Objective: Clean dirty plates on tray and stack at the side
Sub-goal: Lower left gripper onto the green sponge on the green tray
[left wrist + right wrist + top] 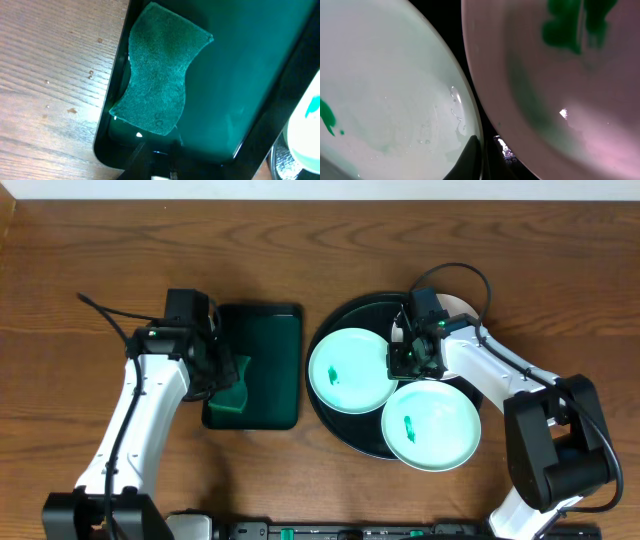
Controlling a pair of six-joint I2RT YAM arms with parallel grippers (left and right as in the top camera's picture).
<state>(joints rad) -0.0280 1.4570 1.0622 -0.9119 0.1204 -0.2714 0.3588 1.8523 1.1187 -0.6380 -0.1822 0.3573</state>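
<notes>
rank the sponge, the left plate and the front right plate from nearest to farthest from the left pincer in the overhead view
1. sponge, right beside the left pincer
2. left plate, on the black tray's left side
3. front right plate, farthest to the right

- The overhead view is lit brightly and evenly; soft shadows are cast on the surface (pixel 80 300).
- Glare spots are seen at 7 o'clock on the green tray (pixel 240 75).
- The plate (pixel 600 100) at 3 o'clock is rendered blurred and pink-tinted.
</notes>
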